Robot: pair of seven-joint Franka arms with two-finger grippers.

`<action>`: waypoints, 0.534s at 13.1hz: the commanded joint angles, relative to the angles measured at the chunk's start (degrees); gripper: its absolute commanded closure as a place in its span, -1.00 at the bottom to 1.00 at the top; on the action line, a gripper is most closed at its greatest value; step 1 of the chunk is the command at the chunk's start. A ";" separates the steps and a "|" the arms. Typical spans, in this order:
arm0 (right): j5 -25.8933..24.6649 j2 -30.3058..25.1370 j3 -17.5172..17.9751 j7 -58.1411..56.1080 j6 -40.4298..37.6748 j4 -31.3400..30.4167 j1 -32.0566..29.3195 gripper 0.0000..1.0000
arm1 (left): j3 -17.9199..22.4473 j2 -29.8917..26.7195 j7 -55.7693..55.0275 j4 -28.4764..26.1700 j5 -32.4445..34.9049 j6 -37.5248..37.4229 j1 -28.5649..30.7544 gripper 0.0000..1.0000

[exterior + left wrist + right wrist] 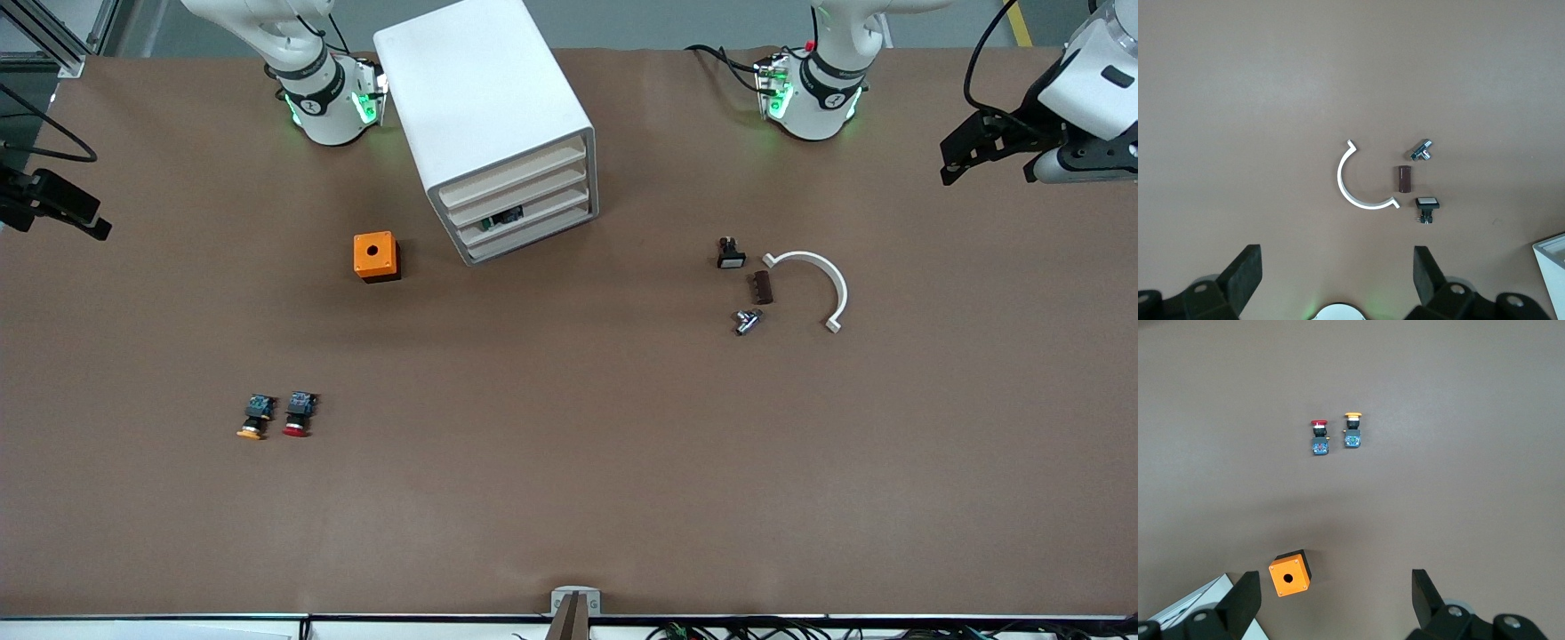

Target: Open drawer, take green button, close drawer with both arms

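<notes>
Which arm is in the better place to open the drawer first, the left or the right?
Probably the right. The drawer cabinet stands next to the right arm's base, and its corner lies close to the open right gripper. The left gripper, also open, hangs over the white half ring.

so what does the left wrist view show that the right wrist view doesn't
Only the left wrist view shows the white curved clip, the brown block, the small metal fitting and the white-capped switch, plus the open left gripper.

Only the right wrist view shows the red-capped button, the yellow-capped button, the orange box and the open right gripper.

Both show the brown table and a corner of the white drawer cabinet. Neither shows a green-capped button.
</notes>
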 commanded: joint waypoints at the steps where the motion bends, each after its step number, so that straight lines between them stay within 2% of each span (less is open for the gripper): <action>1: -1.21 0.80 0.97 0.16 -0.56 1.50 -1.25 -1.00 | -0.22 0.39 1.41 0.99 0.04 0.00 0.32 -0.99; 7: -1.47 0.62 0.88 0.07 1.20 1.59 -1.69 -1.00 | -1.27 5.83 0.61 3.19 -0.30 0.00 -0.30 -0.99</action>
